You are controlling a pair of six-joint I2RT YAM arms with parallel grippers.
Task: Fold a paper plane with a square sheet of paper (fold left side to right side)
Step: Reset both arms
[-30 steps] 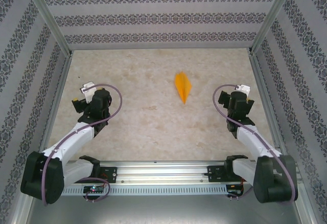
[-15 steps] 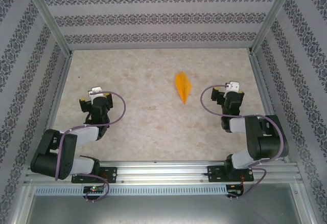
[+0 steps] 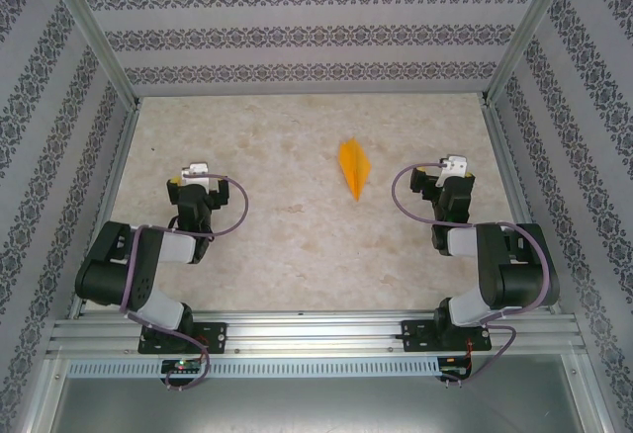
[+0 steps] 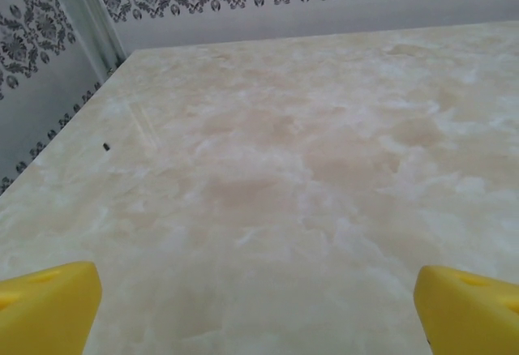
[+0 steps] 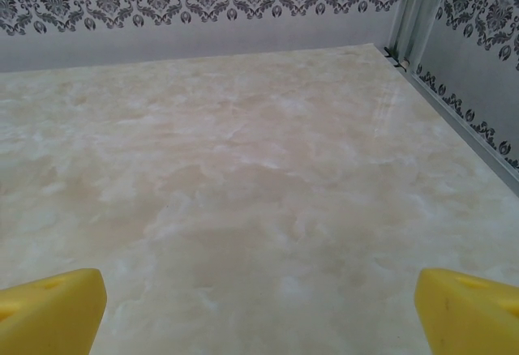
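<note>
Paper plane [image 3: 354,168] lying flat on tabletop [image 3: 277,245], right of centre; left end effector [image 3: 201,192] and right end effector [image 3: 442,184] both released, empty.

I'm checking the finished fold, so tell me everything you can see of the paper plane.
The paper plane is bright orange paper, folded into a narrow kite-like dart with a centre crease, its longer point aimed at the near edge. It lies on the marbled table, right of centre, touched by nothing else.
</note>
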